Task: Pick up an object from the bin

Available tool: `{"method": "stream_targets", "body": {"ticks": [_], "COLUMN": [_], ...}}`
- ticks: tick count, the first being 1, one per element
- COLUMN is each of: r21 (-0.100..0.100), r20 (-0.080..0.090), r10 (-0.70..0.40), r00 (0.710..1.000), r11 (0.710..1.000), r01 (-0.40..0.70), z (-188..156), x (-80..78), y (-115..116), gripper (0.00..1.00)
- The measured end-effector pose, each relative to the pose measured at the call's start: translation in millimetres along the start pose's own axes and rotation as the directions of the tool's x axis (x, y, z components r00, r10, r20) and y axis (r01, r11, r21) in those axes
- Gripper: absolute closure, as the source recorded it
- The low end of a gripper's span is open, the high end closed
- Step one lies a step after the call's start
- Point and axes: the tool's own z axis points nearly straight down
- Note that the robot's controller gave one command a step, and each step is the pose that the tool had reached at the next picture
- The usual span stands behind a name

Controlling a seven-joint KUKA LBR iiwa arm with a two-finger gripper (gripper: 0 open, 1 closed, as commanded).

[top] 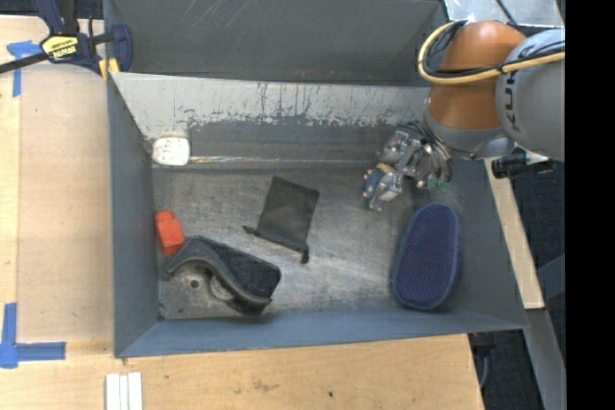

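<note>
Camera view, from above and to one side, of the grey metal bin (279, 34). At far left, against the back wall, lay a small white rounded piece (171, 150). Nearer the front stood an orange block (169, 231), and just beside it a dark grey curved object (229, 272) lay along the front wall. Near mid-floor, well apart from these, a flat black square sheet (288, 213) rested slightly tilted.

Right of centre, the gripper (386, 180) hung low over bare floor close to the back wall. Whether it was released or clenched could not be told, and nothing was visibly held.

Nearest to it, just to its right and towards the front, a blue oval pad (427, 255) lay in the right front corner, leaning against the side wall. It was judged the likeliest object for the task. The pad appeared light and somewhat soft, with a textured face unlikely to slip. Its narrow width offered the best hold, taken across the long edges near the middle, because the wall crowded its right side.
</note>
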Motion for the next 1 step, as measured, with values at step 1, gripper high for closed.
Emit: {"method": "stream_targets", "body": {"ticks": [1], "r21": [0.005], "r20": [0.016], "r10": [-0.23], "r00": [0.973], "r11": [0.973], "r01": [0.23], "z": [-153.8], "x": [6.7], "y": [-49.6], "gripper": [1.0]}}
